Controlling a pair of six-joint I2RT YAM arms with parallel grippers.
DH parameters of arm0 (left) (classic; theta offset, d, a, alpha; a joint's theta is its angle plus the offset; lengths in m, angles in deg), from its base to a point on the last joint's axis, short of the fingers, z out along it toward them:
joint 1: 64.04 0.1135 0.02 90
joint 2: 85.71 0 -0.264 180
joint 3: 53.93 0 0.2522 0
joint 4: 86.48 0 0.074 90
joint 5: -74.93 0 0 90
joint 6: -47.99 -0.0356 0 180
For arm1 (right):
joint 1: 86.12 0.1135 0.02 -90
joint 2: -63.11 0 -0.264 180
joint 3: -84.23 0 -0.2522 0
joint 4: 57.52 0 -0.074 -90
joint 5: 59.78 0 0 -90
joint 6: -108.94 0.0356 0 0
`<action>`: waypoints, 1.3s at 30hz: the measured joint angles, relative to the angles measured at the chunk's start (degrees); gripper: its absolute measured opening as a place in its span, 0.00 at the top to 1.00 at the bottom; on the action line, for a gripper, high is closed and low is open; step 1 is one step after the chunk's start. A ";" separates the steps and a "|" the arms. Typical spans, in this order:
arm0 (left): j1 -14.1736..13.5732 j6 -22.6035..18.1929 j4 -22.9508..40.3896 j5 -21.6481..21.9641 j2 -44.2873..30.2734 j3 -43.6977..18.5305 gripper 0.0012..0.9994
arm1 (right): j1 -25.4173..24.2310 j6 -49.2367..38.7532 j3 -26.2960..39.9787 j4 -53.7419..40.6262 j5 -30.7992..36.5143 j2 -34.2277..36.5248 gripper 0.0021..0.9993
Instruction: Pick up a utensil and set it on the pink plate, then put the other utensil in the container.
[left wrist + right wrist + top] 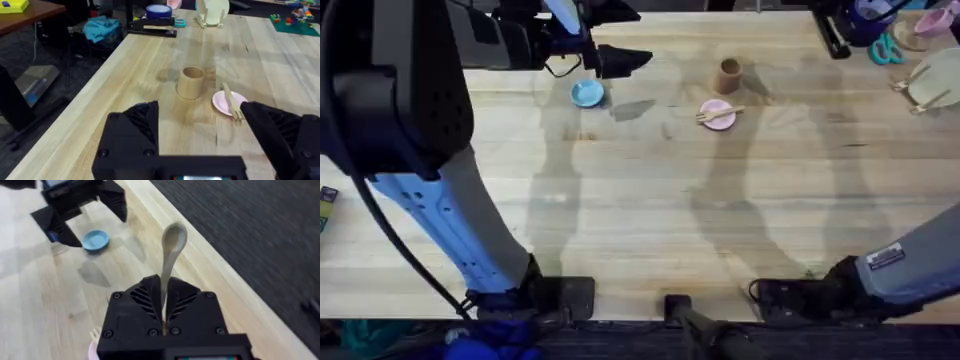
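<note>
The pale wooden fork [720,115] lies across the small pink plate [718,114], also visible in the left wrist view as fork [232,102] on plate [224,101]. Just beyond it stands the brown cylindrical cup [728,73], upright and apparently empty [190,82]. My right gripper [164,292] is shut on the handle of the wooden spoon [171,250], held in the air with its bowl pointing away from the fingers. My left gripper [635,35] hangs open and empty near the far edge, left of the cup [200,125].
A light blue plate [586,93] sits below the left gripper [95,240]. At the far right are a cream plate [940,80] on a wooden stand and teal scissors [885,50]. A stapler [152,31] lies near the far corner. The table's far edge [210,275] drops to the floor.
</note>
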 joint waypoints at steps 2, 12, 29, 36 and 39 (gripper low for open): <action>0.00 0.00 0.02 0.01 -0.02 0.00 0.01 | -0.08 -1.55 0.00 1.89 -3.29 1.18 0.97; 0.00 0.00 0.01 0.01 -0.02 0.00 0.01 | -1.66 -8.53 0.02 4.54 -16.68 7.59 0.97; 0.00 0.00 0.01 0.68 -0.02 0.00 0.01 | -2.73 -15.35 0.02 10.71 -24.40 17.40 0.97; 0.00 0.00 0.00 0.72 -0.02 0.00 0.01 | -2.73 -15.35 0.02 11.56 -24.42 19.13 0.97; 0.00 0.00 0.02 0.87 -0.02 0.00 0.01 | -2.73 -15.44 0.02 11.66 -24.42 20.16 0.97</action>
